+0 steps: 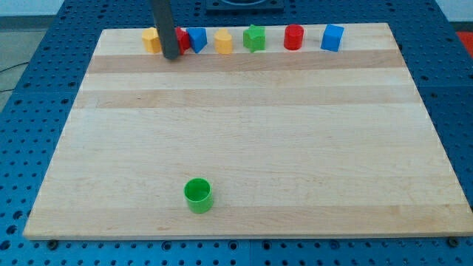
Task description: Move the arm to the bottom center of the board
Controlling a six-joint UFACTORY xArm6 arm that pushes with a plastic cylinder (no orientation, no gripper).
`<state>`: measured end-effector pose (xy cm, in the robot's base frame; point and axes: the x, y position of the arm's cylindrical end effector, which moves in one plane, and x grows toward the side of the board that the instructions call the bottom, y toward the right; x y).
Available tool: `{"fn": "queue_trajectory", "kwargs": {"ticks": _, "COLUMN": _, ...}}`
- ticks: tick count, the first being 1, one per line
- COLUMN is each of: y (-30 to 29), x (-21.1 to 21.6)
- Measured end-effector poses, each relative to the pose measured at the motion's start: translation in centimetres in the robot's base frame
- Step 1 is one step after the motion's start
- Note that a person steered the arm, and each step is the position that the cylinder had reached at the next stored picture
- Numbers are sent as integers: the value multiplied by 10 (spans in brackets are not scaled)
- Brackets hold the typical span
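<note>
My tip (171, 55) sits near the board's top-left corner, on the top edge's row of blocks, right between the yellow block (151, 40) and a red block (182, 38) that it partly hides; it grasps nothing, being a bare rod with nothing to close. Along that same top edge run a blue block (196, 39), a yellow rounded block (223, 41), a green star-shaped block (254, 38), a red cylinder (294, 36) and a blue cube (332, 37). A green cylinder (197, 195) stands alone near the bottom edge, a little toward the view's left of its middle. My goal is the bottom centre, just beside that cylinder. Nothing needs taking hold of; the blocks look light and hard, likely to slide at a nudge, so I should steer clear of them. The wooden board (244, 125) is smooth and pale, resting on a blue perforated table (451, 89).
</note>
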<state>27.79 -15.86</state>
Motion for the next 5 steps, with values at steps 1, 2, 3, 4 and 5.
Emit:
{"fn": "queue_trajectory", "kwargs": {"ticks": 1, "y": 2, "x": 26}}
{"fn": "queue_trajectory", "kwargs": {"ticks": 2, "y": 71, "x": 54}}
{"fn": "queue_trajectory", "kwargs": {"ticks": 3, "y": 163, "x": 85}}
{"fn": "queue_trajectory", "kwargs": {"ticks": 4, "y": 181, "x": 87}}
{"fn": "queue_trajectory", "kwargs": {"ticks": 5, "y": 182, "x": 87}}
